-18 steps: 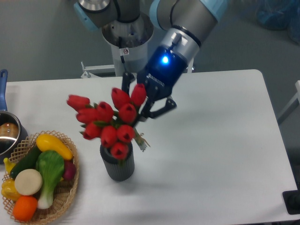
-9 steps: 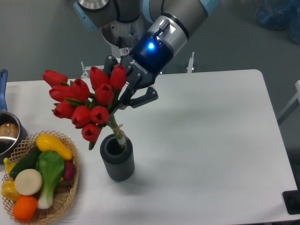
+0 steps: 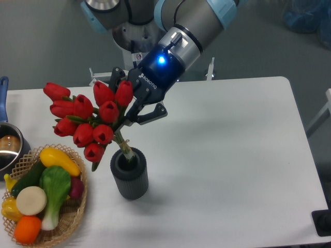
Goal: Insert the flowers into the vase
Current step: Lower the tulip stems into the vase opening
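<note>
- Our hand (image 3: 133, 106) pinches the flowers (image 3: 85, 120) partway up the stems, fingers closed on the bunch.
- The red buds fan out to the left of our hand; the stem ends run down below it, still above the mouth of the vase (image 3: 129, 172).
- The vase stands on the bench (image 3: 232, 155) just below our hand.
- The bunch leans left, so we judge that letting go now could tip the vase toward the basket (image 3: 67, 219).
</note>
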Robot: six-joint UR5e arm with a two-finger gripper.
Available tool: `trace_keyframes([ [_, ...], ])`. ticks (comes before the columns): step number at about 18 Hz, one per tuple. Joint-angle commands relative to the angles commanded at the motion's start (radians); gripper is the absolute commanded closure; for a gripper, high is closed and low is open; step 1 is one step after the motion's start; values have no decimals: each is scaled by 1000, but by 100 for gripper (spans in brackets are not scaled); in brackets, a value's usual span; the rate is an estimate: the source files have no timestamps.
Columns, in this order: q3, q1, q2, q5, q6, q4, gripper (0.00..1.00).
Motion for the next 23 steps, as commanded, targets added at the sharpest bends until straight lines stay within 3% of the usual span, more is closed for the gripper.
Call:
trace_keyframes([
  [11, -9, -15, -32, -24, 5, 0, 67],
  [23, -63, -5, -41, -92, 71, 2, 67],
])
